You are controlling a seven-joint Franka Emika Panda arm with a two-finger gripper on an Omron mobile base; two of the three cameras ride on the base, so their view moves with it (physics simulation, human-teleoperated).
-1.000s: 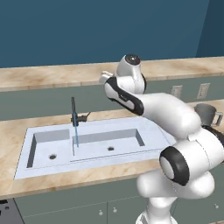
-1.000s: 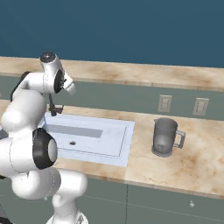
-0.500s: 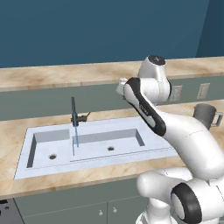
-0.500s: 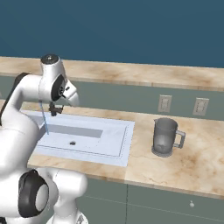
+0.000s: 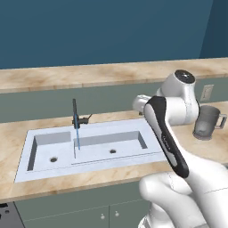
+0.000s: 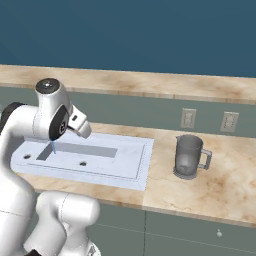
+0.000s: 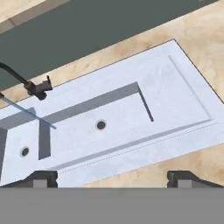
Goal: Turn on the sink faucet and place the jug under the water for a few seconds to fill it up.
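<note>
Over the sink [image 7: 183, 94] our hand hangs high with its two dark fingertips [image 7: 40, 178] set wide apart and nothing between them, so the gripper [image 7: 113, 179] is released and empty. Water [image 5: 77, 136] already runs in a thin blue line from the sink faucet [image 5: 75, 114] into the basin, so we judge the tap step done and the jug next. The jug [image 6: 189, 157] stands upright on the counter [image 6: 225, 185] well to the right of the sink, handle turned away from the basin, untouched.

What could go wrong from here: our arm has to swing across to reach the jug, and a low sweep could clip it and tip it over. A grasp on the smooth translucent wall may slip, and once filled it will weigh more. Carrying it back, we could also knock the faucet lever [image 7: 43, 85] and shut off the stream.

We can read no brand, label or writing anywhere.
</note>
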